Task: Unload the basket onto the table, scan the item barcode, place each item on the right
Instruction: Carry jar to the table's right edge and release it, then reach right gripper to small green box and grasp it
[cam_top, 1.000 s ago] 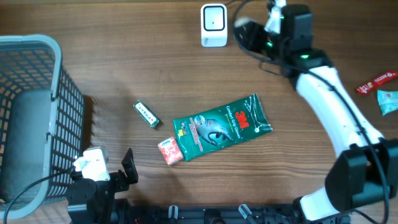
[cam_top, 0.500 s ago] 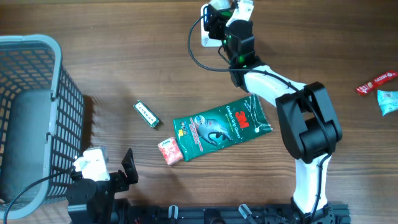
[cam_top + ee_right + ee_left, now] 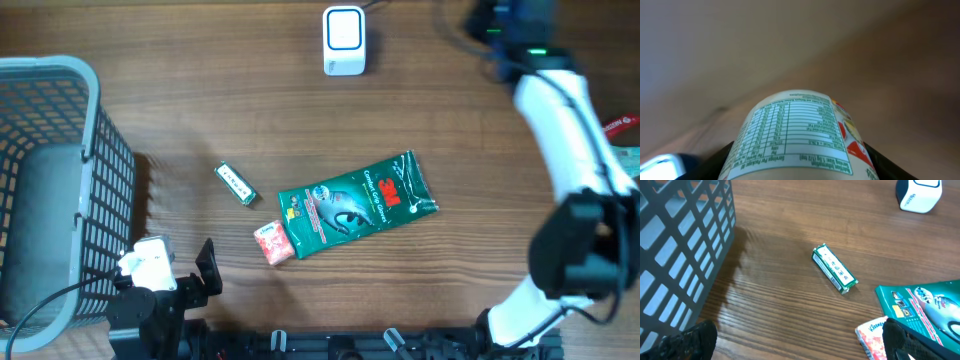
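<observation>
A round container (image 3: 796, 134) with a green-printed nutrition table and red marks fills the right wrist view, and my right gripper (image 3: 798, 167) is shut on it, a dark finger on each side. Overhead, that gripper (image 3: 503, 20) is at the top edge, well right of the white barcode scanner (image 3: 344, 41), and the container itself cannot be made out there. No barcode shows on the face turned to the camera. My left gripper (image 3: 186, 272) rests open at the table's front left, its fingertips (image 3: 904, 339) spread wide over bare wood.
A grey mesh basket (image 3: 70, 160) stands at the left. A small green pack (image 3: 236, 184), a green 3M pouch (image 3: 358, 203) and a Kleenex tissue pack (image 3: 273, 243) lie mid-table. A red wrapper (image 3: 606, 129) and a teal packet (image 3: 626, 160) sit at the right edge.
The right arm swung left to the scanner with the container, then back away to the top right corner. The left arm has not moved.
</observation>
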Robot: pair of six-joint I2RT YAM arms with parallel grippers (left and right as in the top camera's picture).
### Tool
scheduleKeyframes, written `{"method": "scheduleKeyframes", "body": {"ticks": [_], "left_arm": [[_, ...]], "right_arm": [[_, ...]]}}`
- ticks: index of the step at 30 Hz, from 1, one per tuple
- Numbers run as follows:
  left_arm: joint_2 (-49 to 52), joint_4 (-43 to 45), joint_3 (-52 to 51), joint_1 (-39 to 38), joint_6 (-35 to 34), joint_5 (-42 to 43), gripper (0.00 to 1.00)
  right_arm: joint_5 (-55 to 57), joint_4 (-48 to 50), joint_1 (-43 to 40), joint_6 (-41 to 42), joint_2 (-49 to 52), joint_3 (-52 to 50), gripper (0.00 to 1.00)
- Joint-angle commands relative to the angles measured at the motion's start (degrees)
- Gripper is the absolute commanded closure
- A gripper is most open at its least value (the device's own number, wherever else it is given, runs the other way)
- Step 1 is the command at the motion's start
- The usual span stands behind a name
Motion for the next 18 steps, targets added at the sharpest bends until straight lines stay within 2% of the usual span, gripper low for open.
{"method": "scheduleKeyframes", "body": {"ticks": [1, 5, 9, 13, 15, 16, 18], "left_arm": [[-0.39, 0.20, -0.31, 0.11, -0.28, 0.66, 0.00], [-0.39, 0.20, -0.31, 0.11, -0.28, 0.66, 0.00], [-0.39, 0.20, -0.31, 0.11, -0.28, 0.66, 0.00], [-0.39, 0.20, -0.31, 0.11, -0.31, 0.66, 0.00], [-0.39, 0.20, -0.31, 0.11, -0.28, 0.66, 0.00], [-0.39, 0.20, -0.31, 0.11, -0.31, 0.66, 0.00], [-0.39, 0.20, -0.31, 0.11, -0.28, 0.66, 0.00]], "right_arm": [[0.57, -11.15, -10.36, -1.07, -0.76, -0.48, 0.35], [-1.18, -14.82, -20.90, -2.99, 5.92, -2.34, 0.32], [-1.20, -15.52, -25.92, -4.04, 12.22, -2.34, 0.28], [-2.38, -15.93, -27.08, -3.61, 14.23, -2.38, 0.28], [-4.70, -16.59, -27.08, -3.72, 14.21, -1.25, 0.07], [-5.53, -18.14, -27.08, -3.80, 14.14, 0.46, 0.00], [-5.73, -25.66, -27.08, -3.85, 13.31, 8.37, 0.00]]}}
